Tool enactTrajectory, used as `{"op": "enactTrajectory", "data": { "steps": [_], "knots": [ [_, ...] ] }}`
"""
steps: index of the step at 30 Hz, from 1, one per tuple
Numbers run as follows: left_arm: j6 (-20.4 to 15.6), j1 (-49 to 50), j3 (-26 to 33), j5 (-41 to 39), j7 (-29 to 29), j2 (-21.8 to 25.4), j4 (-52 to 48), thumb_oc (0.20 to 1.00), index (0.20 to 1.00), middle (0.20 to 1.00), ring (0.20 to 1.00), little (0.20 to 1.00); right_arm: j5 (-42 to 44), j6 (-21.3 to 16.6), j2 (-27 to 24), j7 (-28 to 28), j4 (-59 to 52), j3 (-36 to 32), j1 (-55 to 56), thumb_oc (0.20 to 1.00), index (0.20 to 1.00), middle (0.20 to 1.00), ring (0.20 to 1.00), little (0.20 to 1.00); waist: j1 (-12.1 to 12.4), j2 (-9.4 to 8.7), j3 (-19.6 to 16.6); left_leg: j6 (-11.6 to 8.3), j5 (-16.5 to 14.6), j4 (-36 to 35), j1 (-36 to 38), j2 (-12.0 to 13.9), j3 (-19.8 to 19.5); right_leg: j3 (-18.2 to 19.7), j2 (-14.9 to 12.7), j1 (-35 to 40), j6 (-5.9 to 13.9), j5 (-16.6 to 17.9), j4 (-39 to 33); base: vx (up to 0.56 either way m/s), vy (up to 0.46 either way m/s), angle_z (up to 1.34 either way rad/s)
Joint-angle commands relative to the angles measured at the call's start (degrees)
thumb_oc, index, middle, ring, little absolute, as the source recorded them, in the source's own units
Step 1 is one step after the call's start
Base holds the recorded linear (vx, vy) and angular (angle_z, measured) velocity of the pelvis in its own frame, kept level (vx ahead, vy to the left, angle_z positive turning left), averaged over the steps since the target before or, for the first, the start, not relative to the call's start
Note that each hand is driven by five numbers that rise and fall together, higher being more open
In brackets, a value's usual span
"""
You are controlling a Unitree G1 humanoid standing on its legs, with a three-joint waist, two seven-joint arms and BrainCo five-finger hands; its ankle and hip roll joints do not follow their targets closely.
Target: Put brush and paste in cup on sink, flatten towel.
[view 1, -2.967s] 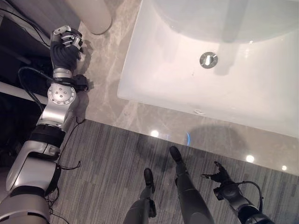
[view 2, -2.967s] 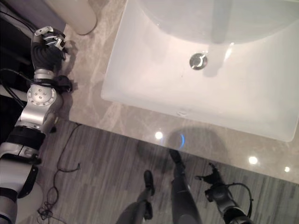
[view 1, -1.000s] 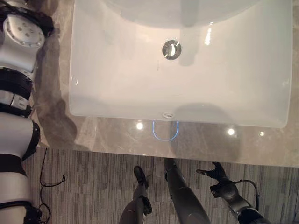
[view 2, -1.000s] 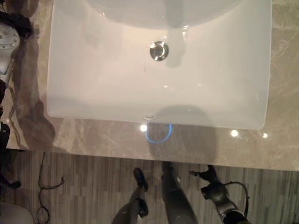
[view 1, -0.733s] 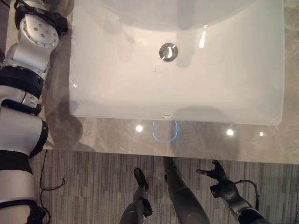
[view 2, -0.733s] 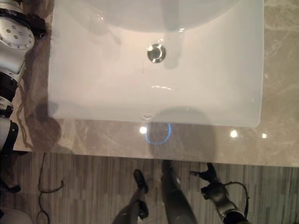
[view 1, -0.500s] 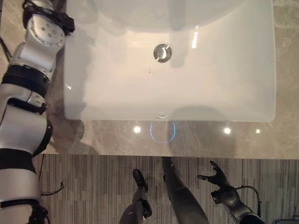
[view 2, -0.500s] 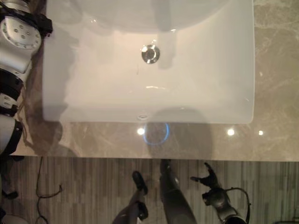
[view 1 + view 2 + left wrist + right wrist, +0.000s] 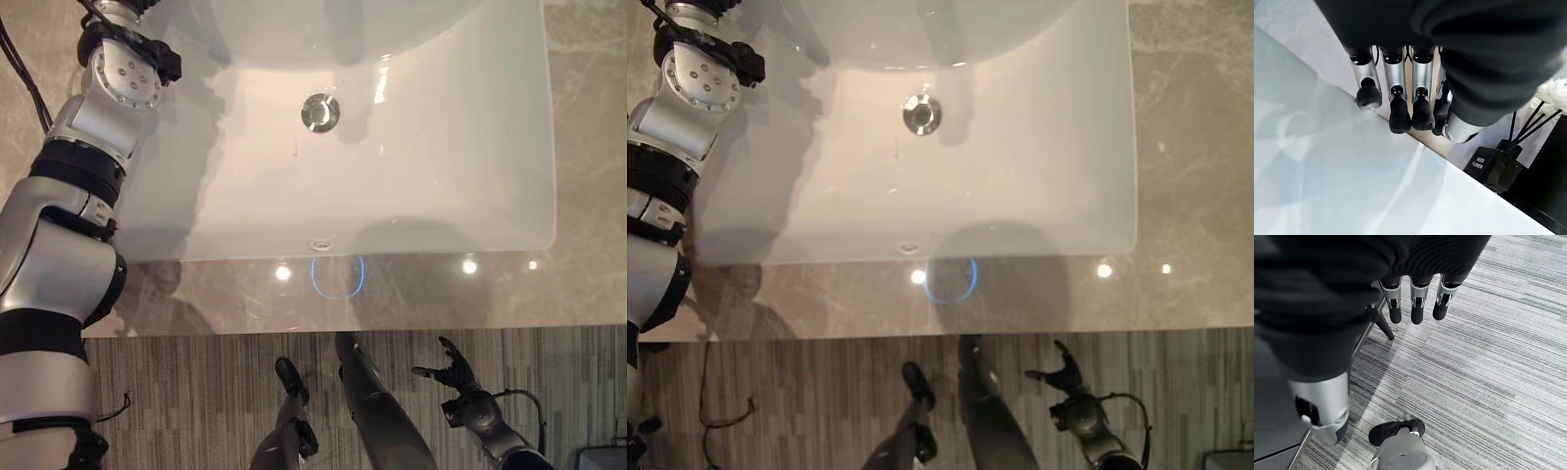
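Left hand (image 9: 1400, 105) shifted over sink (image 9: 470, 147) rim (fingers closed, empty)

A white sink (image 9: 460, 147) sits on the grey marble counter (image 9: 490, 294) above striped carpet (image 9: 196, 392).

The white sink (image 9: 411, 147) takes up most of the counter (image 9: 578, 274), its basin bare but for the drain (image 9: 319, 111) toward the far side. A strip of bare counter runs along the near edge and another at the right of the sink. At the far left the left hand (image 9: 1400, 93) hangs with curled fingers over the sink's rim, near a dark diffuser bottle (image 9: 1493, 166) holding reeds. The right hand (image 9: 449, 372) hangs relaxed over the striped floor (image 9: 196, 392), below the counter edge.
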Motion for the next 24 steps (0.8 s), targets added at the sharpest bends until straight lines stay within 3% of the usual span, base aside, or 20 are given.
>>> {"op": "enactTrajectory", "data": {
  "steps": [1, 7, 8, 9, 11, 12, 13, 16, 19, 20, 22, 23, 24],
  "knots": [
    [-0.9, 2.0, 4.8, -1.4, 1.7, -1.7, 0.4, 0.2, 0.2, 0.2, 0.2, 0.2, -0.2, -0.2, -2.3, -0.4, 0.9, 2.1, -0.5, 1.0, 1.0, 1.0, 1.0, 1.0, -1.3, -0.84, 2.0, -5.03, 0.5, 0.4, 14.2, 0.2, 0.1, -7.4, -1.0, 8.6, 5.12, 3.7, -10.9, -0.04, 0.016, -0.01],
    [-4.2, 12.6, 9.7, -4.1, 1.8, -2.7, -13.4, 0.222, 0.222, 0.222, 0.222, 0.222, -2.2, 2.0, -1.9, 0.5, 5.9, 2.0, -1.3, 1.0, 1.0, 1.0, 1.0, 1.0, 0.9, -1.31, 0.2, -4.58, 0.0, 0.4, 19.3, 0.7, -0.9, -9.8, -2.6, 13.4, 5.08, 2.9, -10.9, -0.01, 0.004, 0.05],
    [-5.9, 17.8, 11.5, -2.4, 2.0, -1.1, -23.3, 1.0, 1.0, 1.0, 1.0, 1.0, -2.7, 2.5, -2.2, 1.2, 7.3, 1.1, -1.5, 1.0, 1.0, 1.0, 1.0, 1.0, 2.2, -1.18, -0.7, -4.3, 0.0, 0.4, 21.8, 0.8, -1.5, -11.0, -3.5, 15.6, 5.12, 2.4, -10.9, -0.01, 0.024, 0.22],
    [-5.9, 18.0, 11.6, -2.4, 2.0, -1.1, -23.4, 1.0, 1.0, 1.0, 1.0, 1.0, -2.7, 2.5, -2.3, 1.2, 7.3, 1.2, -1.5, 1.0, 1.0, 1.0, 1.0, 1.0, 2.1, -1.29, -0.8, -4.3, 0.2, 0.4, 21.7, 0.7, -1.5, -11.0, -3.7, 15.5, 5.12, 2.5, -10.9, -0.01, 0.054, 0.28],
    [-9.0, 30.1, 19.8, -3.4, 1.3, -1.1, -37.7, 1.0, 1.0, 1.0, 1.0, 1.0, -4.3, 3.4, -1.8, 2.4, 10.1, 0.8, -2.2, 1.0, 1.0, 1.0, 1.0, 1.0, 4.2, -1.65, -2.9, -3.98, 0.3, 0.4, 24.9, 0.7, -2.8, -12.6, -4.4, 19.2, 5.14, 1.6, -10.9, -0.01, 0.027, 0.36],
    [-9.0, 30.1, 19.9, -3.4, 1.3, -1.1, -37.8, 1.0, 1.0, 1.0, 1.0, 1.0, -4.3, 3.4, -1.8, 2.4, 10.1, 0.9, -2.2, 1.0, 1.0, 1.0, 1.0, 1.0, 4.2, -1.66, -3.0, -3.97, 0.3, 0.4, 24.8, 0.7, -2.8, -12.6, -4.4, 19.1, 5.15, 1.6, -10.9, -0.02, 0.036, 0.39],
    [-10.6, 40.6, 27.4, -4.6, 0.1, -0.6, -47.6, 1.0, 1.0, 1.0, 1.0, 1.0, -5.5, 4.3, -0.9, 3.0, 12.4, -0.4, -2.7, 1.0, 1.0, 1.0, 1.0, 1.0, 6.0, -2.11, -4.4, -3.48, 0.2, 0.4, 27.0, 0.9, -3.7, -13.3, -4.2, 21.5, 5.11, 0.8, -10.9, -0.05, 0.066, 0.4],
    [-12.0, 57.2, 40.4, -4.3, -0.9, -0.4, -55.5, 1.0, 1.0, 1.0, 1.0, 1.0, -6.1, 4.6, -0.1, 3.9, 14.1, -2.6, -2.2, 1.0, 1.0, 1.0, 1.0, 1.0, 8.3, -3.06, -6.6, -2.66, 0.1, 0.5, 30.0, 0.6, -4.5, -13.9, -4.7, 24.6, 5.19, 0.6, -10.9, -0.07, 0.106, 0.09],
    [-9.2, 71.7, 51.2, 9.5, 2.9, 8.1, -56.9, 1.0, 1.0, 1.0, 1.0, 1.0, -5.9, 3.0, -1.6, 4.6, 10.3, -4.6, 1.0, 1.0, 1.0, 1.0, 1.0, 1.0, 9.7, -4.5, -8.0, -1.32, -2.1, 2.9, 30.3, -1.0, -5.2, -14.2, -6.1, 26.3, 5.49, 1.5, -10.9, -0.17, 0.113, 0.16],
    [-7.5, 79.4, 55.6, 13.6, 3.5, 8.6, -56.7, 1.0, 1.0, 1.0, 1.0, 1.0, -5.9, 1.7, -2.4, 5.2, 6.9, -6.2, 2.8, 1.0, 1.0, 1.0, 1.0, 1.0, 10.6, -5.26, -8.0, -0.67, -3.3, 3.8, 30.4, -1.7, -5.7, -14.5, -7.1, 26.9, 5.68, 2.4, -10.9, -0.2, 0.132, 0.2],
    [-6.3, 88.0, 59.5, 14.1, 3.6, 2.8, -55.9, 1.0, 1.0, 1.0, 1.0, 1.0, -7.3, 1.1, -3.0, 4.3, 4.6, -7.5, 4.6, 1.0, 1.0, 1.0, 1.0, 1.0, 11.2, -6.35, -7.6, 0.76, -6.2, 5.1, 30.9, -3.2, -6.4, -15.1, -8.3, 28.0, 6.36, 3.4, -10.9, -0.17, 0.116, 0.17],
    [-6.3, 88.2, 59.6, 14.1, 3.5, 2.8, -56.0, 1.0, 1.0, 1.0, 1.0, 1.0, -7.3, 1.1, -3.0, 4.3, 4.6, -7.4, 4.6, 1.0, 1.0, 1.0, 1.0, 1.0, 11.1, -6.16, -7.7, 0.84, -6.5, 5.0, 31.0, -3.1, -6.4, -15.1, -8.3, 28.1, 6.46, 3.0, -10.9, -0.22, 0.192, 0.21],
    [-4.6, 93.8, 61.0, 14.8, 3.1, -1.4, -52.0, 1.0, 1.0, 1.0, 1.0, 1.0, -9.7, 0.9, -3.7, 3.4, 2.7, -9.1, 6.0, 1.0, 1.0, 1.0, 1.0, 1.0, 12.0, -7.18, -6.8, 2.51, -8.9, 5.9, 31.1, -5.0, -7.3, -15.3, -9.8, 28.7, 7.66, 4.8, -10.9, -0.28, 0.2, 0.27]
  ]
}}
